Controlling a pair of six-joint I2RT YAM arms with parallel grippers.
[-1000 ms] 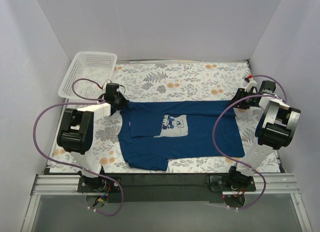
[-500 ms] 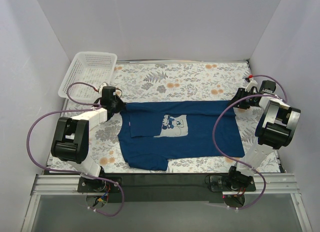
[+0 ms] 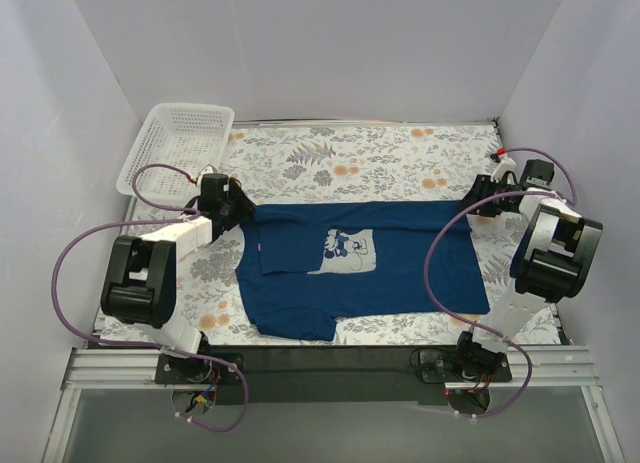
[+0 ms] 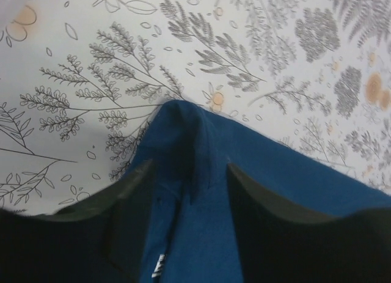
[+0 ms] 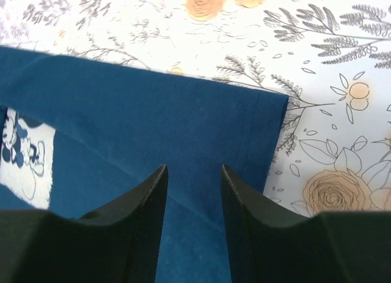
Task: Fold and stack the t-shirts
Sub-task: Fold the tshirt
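The dark navy t-shirt lies flat across the floral cloth, with its pale mouse print facing up. My left gripper sits at the shirt's far left corner. In the left wrist view the left gripper is open, and a raised ridge of blue fabric stands loose between its fingers. My right gripper is at the far right corner. The right wrist view shows the right gripper open over flat shirt fabric, next to the hem edge; the print shows at the left.
A white mesh basket stands at the back left corner, just behind the left arm. The floral tablecloth covers the table. White walls close in on three sides. Purple cables loop beside both arms.
The left gripper was shut on the shirt's left corner and now stands open, with the fabric released. The left arm shifted slightly. The right gripper and the shirt stay where they were.
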